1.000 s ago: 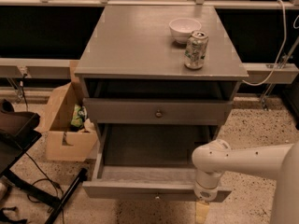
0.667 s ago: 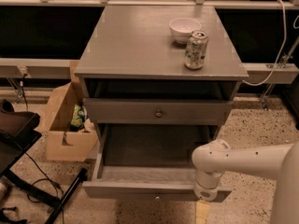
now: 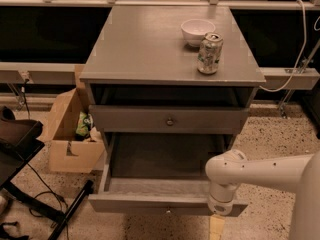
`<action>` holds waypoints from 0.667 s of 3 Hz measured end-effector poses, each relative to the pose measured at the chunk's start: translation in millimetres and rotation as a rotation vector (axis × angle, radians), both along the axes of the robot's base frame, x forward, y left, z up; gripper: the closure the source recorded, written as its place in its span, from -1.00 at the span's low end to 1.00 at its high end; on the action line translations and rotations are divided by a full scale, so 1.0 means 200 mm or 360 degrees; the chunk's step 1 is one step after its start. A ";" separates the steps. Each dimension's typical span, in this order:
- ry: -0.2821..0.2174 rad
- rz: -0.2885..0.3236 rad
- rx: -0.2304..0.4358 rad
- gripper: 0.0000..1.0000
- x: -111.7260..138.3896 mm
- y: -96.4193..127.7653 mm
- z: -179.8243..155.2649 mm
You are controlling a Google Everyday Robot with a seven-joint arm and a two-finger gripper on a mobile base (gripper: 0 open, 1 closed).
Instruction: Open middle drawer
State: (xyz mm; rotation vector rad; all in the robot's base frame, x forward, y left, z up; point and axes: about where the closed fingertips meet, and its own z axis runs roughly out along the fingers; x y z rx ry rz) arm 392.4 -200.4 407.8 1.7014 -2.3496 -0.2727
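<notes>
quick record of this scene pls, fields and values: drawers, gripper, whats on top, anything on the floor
middle drawer: pulled far out
drawer above: shut, round knob at centre
gripper: low, just in front of the middle drawer's front, near its right end, partly cut off by the picture's edge
cabinet top: white bowl and upright can, right side
floor, left of cabinet: open cardboard box

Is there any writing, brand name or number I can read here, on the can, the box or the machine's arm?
No text here can be read.
The can on the cabinet: green-and-white print, too blurred to read.
The cardboard box beside it: a dark mark, unreadable.
The end effector, low in front of the pulled-out middle drawer: no lettering visible.
</notes>
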 end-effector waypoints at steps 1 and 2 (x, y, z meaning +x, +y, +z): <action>0.0000 0.0000 0.0000 -0.94 0.00 0.00 0.00; 0.0000 0.0000 0.0000 -0.82 0.00 0.00 0.00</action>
